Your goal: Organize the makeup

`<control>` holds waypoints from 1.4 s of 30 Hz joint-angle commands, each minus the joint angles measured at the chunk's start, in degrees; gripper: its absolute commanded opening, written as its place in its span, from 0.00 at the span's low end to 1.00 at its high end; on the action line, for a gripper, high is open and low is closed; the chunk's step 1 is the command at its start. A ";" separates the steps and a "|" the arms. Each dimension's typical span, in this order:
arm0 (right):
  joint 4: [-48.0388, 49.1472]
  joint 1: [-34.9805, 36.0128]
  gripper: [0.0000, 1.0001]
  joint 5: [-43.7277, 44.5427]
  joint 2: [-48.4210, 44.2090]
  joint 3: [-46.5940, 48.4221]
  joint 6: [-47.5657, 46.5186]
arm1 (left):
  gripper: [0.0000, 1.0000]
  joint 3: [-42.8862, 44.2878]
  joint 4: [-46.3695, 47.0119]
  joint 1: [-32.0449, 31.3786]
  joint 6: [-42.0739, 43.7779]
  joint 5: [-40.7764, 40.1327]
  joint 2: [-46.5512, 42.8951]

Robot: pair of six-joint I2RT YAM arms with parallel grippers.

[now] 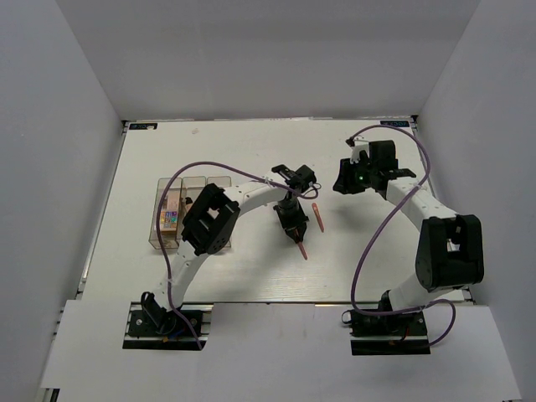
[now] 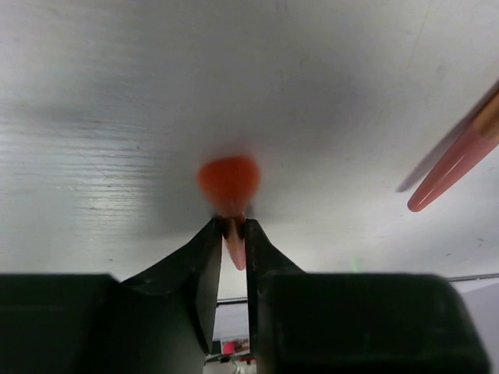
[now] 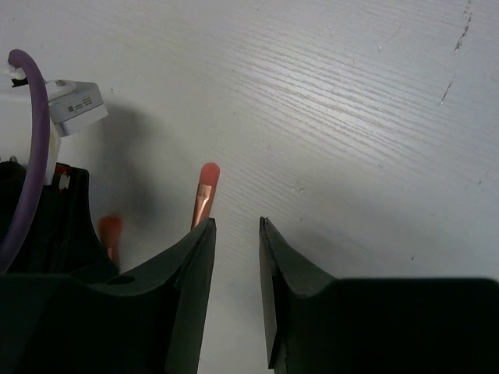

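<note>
1. Left gripper (image 2: pixel 233 227): jaws pinched together on the gripped coral-pink stick (image 2: pixel 228 179). No gap shows on either side of the stick in the left wrist view.
2. The gripped stick runs out past the fingertips, nearly end-on to the wrist camera, so its rounded coral tip is blurred. From above, the free end points from the gripper toward the near edge and slightly right. I cannot tell whether it is clear of the table (image 1: pixel 251 151) or touching it.
3. Right gripper (image 3: pixel 238 222): jaws apart with a narrow gap and nothing between them, only bare tabletop.
4. Loose coral-pink stick (image 1: pixel 317 216): flat on the table just beside the left gripper on its right, between the two grippers. Its long axis runs roughly far-to-near, slightly tilted. In the right wrist view it sits just beyond the right gripper's left-hand finger, off to the side of the gap.
5. Key relation: the clear three-compartment box (image 1: pixel 156 226) lies well to the left of the gripped stick, beside the left arm's elbow. The left arm is plainly the nearer one. The compartments run far-to-near, so I judge the stick's long axis should be turned to match before lowering.
6. Box contents: a multicolour palette (image 1: pixel 172 218) sits in the leftmost compartment. The other two are partly hidden by the arm.
7. Appearance: both sticks are thin, glossy coral-pink and tapered. The loose one shows a metallic copper band.
8. Risk, as I judge it: the thin, smooth stick could pivot in the pinch.
</note>
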 commanded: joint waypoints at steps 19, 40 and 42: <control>0.89 -0.27 0.36 -6.97 -1.08 0.04 -0.39 | 0.00 -4.75 -0.76 5.40 17.87 -35.71 -21.27; -9.40 5.08 0.58 -15.95 5.68 3.38 -13.40 | 0.19 -17.23 0.19 20.70 26.13 -41.35 -29.37; -9.66 6.31 0.58 -12.70 6.83 4.17 -13.05 | 0.35 -18.03 0.36 21.22 26.04 -40.82 -29.28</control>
